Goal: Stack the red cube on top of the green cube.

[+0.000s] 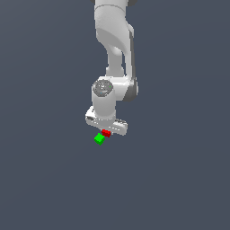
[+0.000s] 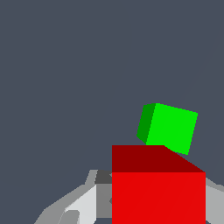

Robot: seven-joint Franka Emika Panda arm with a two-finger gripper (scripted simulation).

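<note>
Looking through the exterior view, I see the arm (image 1: 114, 49) hanging over the grey floor (image 1: 45, 179), its gripper (image 1: 106, 131) closed on the red cube (image 1: 106, 133), most of which the hand hides. The green cube (image 1: 99, 139) sits just below, toward that view's left; whether they touch I cannot tell. In the wrist view the red cube (image 2: 158, 192) is cut off by the frame, fingers (image 2: 81, 205) barely showing, and it covers the green cube's (image 2: 168, 127) near corner.

Red cube (image 2: 158, 197) partly cut off, tool (image 1: 106, 130) fingertips hidden
</note>
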